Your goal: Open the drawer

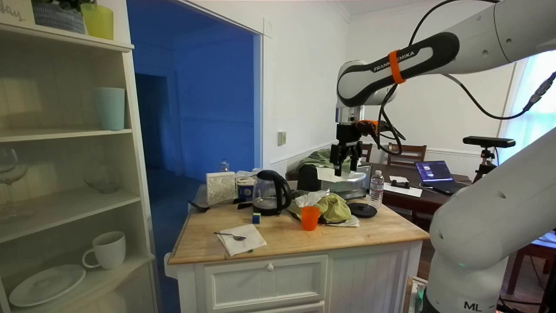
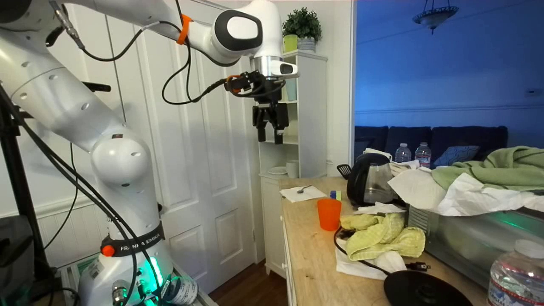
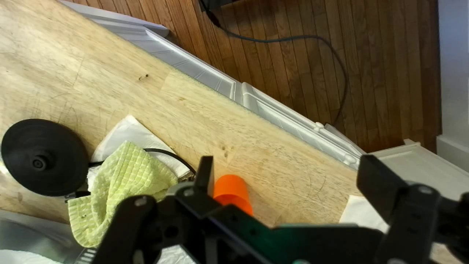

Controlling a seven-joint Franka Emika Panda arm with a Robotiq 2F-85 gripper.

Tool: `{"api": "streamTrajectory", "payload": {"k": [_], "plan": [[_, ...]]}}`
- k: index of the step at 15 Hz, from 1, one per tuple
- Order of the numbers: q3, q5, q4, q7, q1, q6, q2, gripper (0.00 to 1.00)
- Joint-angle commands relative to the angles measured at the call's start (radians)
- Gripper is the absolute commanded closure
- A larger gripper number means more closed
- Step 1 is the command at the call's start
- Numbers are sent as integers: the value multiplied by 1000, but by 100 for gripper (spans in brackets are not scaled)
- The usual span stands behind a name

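apparently drawer point(image 1: 266, 284) is shut, right under counter point(image 1: 369, 234), knob point(image 1: 270, 267) by its top edge; inside hidden, so no telling what's in it. a lower drawer point(image 1: 306, 309) just peeks in below; top one's prob the one meant. gripper point(image 1: 345, 168) hangs above counter, pointing down, jaws spread w/ nothing btwn them, well apart from knob. so step in hand, imo: approach, no contact yet. next move prob calls for going out past counter's front edge, down to knob height, jaws either side of knob, pinch, then straight pull outward. knob's small & round, could slip if off-centre.

containers: cup point(image 1: 309, 218) upright on counter, can't see inside; wrist view lines it up w/ jaws but it's well below, not held. kettle point(image 1: 271, 193) upright nearby, apart from its base point(image 1: 363, 210); clear-sided, can't tell re: water. bottle point(image 1: 377, 189) capped, level unclear. beyond counter, mug point(image 1: 110, 251) on shelf unit point(image 1: 137, 174), contents n/a from this angle; bowl point(image 1: 102, 184) a shelf up, see-through but too faint to judge. planter point(image 2: 307, 44) up top holds plant point(image 2: 302, 23); pot point(image 2: 290, 43) beside it, inside not visible.
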Motion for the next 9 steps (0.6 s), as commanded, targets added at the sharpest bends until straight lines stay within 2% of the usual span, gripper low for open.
{"api": "streamTrajectory", "payload": {"k": [1, 9], "plan": [[-1, 0, 2, 0, 1, -2, 1, 0], [14, 0, 6, 15, 9, 13, 20, 0]]}}
